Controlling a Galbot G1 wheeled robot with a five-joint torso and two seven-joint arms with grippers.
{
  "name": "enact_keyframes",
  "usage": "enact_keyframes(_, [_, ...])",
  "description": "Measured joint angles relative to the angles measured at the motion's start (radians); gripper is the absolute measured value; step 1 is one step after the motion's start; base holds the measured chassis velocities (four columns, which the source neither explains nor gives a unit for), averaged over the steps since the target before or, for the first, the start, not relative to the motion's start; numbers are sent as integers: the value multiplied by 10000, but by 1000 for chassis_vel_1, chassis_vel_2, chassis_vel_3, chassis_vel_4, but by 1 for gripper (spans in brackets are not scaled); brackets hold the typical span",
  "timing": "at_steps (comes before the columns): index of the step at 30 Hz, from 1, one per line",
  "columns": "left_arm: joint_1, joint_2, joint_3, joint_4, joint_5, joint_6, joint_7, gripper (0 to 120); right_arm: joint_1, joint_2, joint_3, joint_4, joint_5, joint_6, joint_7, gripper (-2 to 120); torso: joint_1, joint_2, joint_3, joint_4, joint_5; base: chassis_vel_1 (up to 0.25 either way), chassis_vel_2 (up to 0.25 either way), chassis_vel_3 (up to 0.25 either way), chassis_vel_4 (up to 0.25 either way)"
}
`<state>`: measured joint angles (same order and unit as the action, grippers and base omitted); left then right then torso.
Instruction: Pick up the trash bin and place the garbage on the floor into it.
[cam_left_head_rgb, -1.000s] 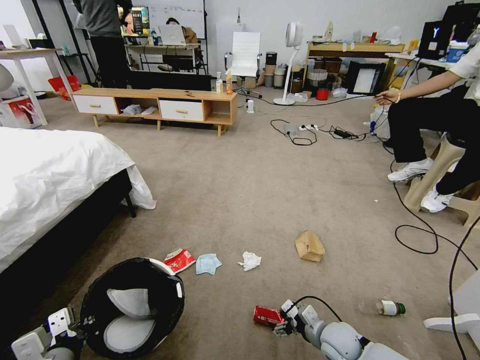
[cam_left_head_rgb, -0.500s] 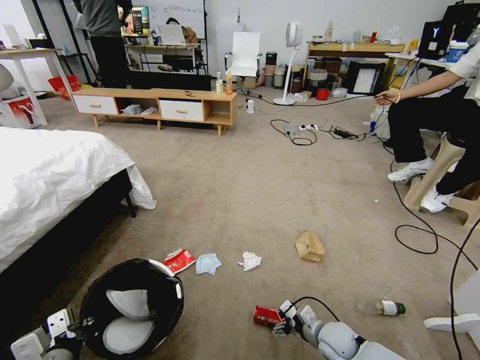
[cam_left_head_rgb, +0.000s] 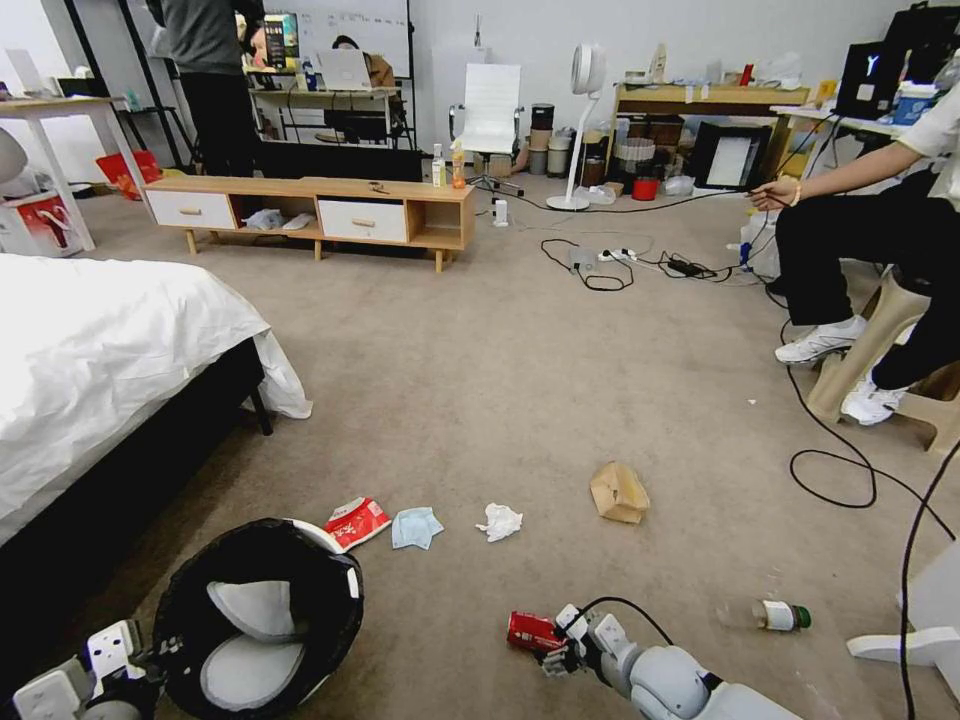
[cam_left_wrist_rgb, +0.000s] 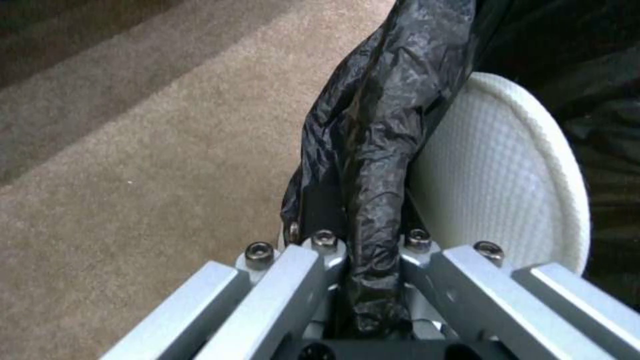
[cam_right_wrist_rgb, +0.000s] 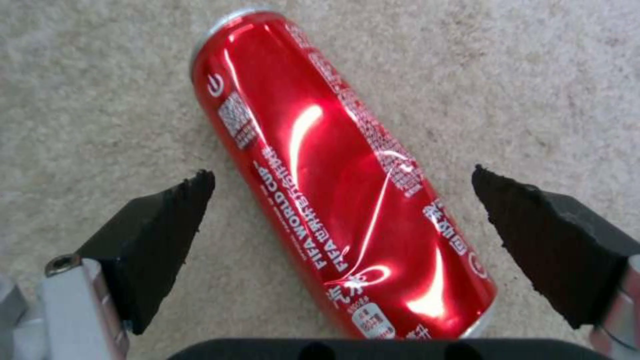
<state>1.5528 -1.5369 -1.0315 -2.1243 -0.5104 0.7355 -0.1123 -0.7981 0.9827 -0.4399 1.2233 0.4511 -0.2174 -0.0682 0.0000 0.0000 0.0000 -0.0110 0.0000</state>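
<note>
Presently the right gripper (cam_left_head_rgb: 560, 650) is sitting low over the carpet (cam_left_head_rgb: 520, 380), its two dark pads (cam_right_wrist_rgb: 157, 240) standing apart with the red can (cam_right_wrist_rgb: 340, 175) lying on its side between them. In the right wrist view the can is running lengthwise through the gap, slightly askew, with carpet showing on both sides, so neither pad is touching it. In the head view the can (cam_left_head_rgb: 533, 631) is lying just in front of that gripper. The left gripper (cam_left_wrist_rgb: 363, 280) is clamping the bin's rim, its fingers pinching the black liner (cam_left_wrist_rgb: 373, 150) against the white wall, and is holding the bin (cam_left_head_rgb: 255, 620) tilted at the lower left with its mouth facing the camera. Inside the bin two white flaps (cam_left_head_rgb: 245, 640) are showing against the black liner; no rubbish can be made out in it. The remaining rubbish is lying on the carpet: the snack wrapper (cam_left_head_rgb: 357, 521) just beside the bin's far rim, the blue mask (cam_left_head_rgb: 416, 526) next to it, the tissue wad (cam_left_head_rgb: 499, 521) a little further right, the paper bag (cam_left_head_rgb: 618, 492) beyond, and the green-capped bottle (cam_left_head_rgb: 772, 614) to the right of the right arm.
</note>
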Motion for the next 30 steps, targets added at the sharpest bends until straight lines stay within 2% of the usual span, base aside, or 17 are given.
enact_keyframes(18, [0,-12,52,86,64,0,40,2,102,327,-4,-913,-286,384,-240,99,0,0,0,0,0,0,0,0,0])
enact_keyframes(24, [-10,-6,78,147,97,0,70,2,118,471,-12,-1195,-398,470,-280,88,0,0,0,-1,0,0,0,0,0])
enact_keyframes(30, [-12,-4,89,163,108,0,78,2,184,597,-36,-1382,-436,499,-318,88,0,0,0,-1,-1,0,0,0,0])
